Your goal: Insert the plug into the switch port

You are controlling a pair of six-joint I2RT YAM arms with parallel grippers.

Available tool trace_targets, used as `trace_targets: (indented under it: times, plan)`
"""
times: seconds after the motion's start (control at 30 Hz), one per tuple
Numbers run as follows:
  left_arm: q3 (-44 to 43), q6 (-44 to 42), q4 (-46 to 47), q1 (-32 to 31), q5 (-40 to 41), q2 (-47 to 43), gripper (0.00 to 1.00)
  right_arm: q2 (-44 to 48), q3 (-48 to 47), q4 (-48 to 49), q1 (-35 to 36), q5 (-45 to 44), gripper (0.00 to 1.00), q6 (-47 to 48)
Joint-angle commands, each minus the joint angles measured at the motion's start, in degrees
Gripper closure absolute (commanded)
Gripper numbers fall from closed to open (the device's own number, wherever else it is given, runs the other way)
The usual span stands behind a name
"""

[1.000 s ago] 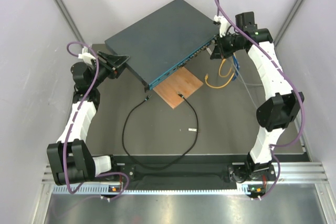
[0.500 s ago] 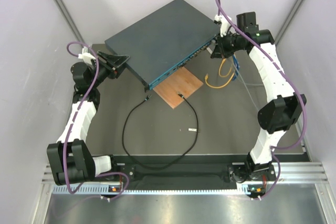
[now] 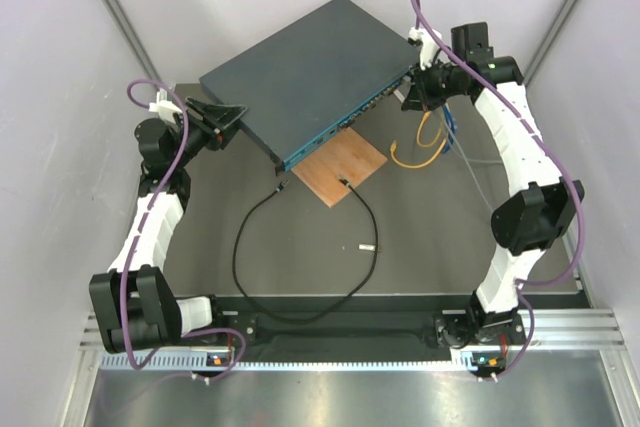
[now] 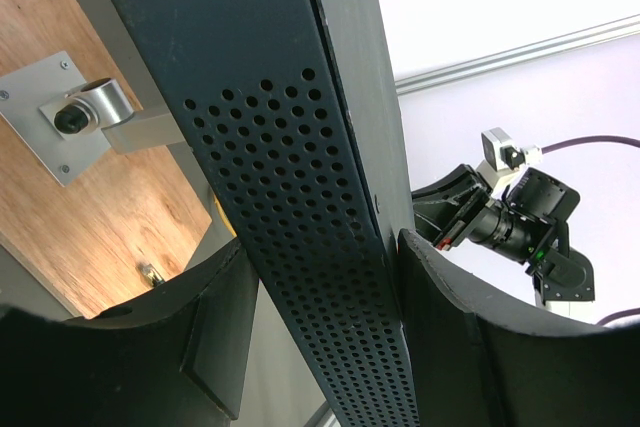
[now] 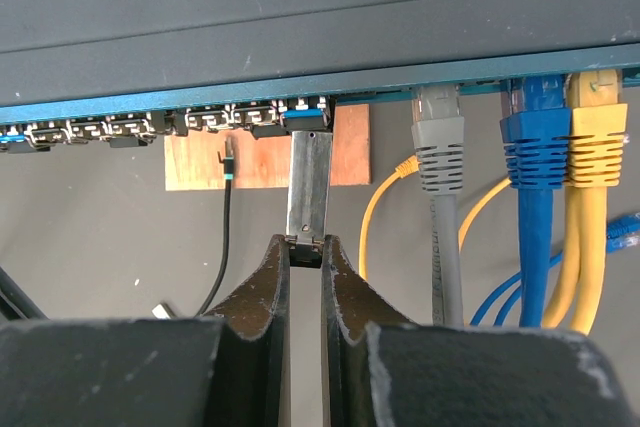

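Switch sits back-centre and skewed, front face toward near-right. Left gripper straddles its left side edge, a finger on each face. Board lies under and in front of the front face. Cable loops on the table nearer the bases. Its plug is on the board, the other end just left of the board by the switch's near corner. Stick is on the table beside the cable's right stretch, nearer than the board. Metal insert sits in a port, tail pinched between the right gripper fingers. Patch cables are plugged further right along the row.
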State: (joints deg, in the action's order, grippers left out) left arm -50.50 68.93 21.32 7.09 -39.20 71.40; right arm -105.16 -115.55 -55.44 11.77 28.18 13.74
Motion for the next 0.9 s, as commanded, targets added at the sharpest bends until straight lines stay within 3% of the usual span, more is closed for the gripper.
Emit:
trace_targets:
  times: [0.0, 0.87]
  plan:
    - [-1.4, -4.1, 1.9, -0.6, 0.5, 0.1, 1.0, 4.2, -2.6, 7.7, 1.3, 2.0, 1.0, 0.7]
    - [-1.3, -4.2, 1.7, -0.7, 0.5, 0.4, 1.0, -0.1, -2.8, 5.4, 2.0, 0.6, 1.0, 5.2]
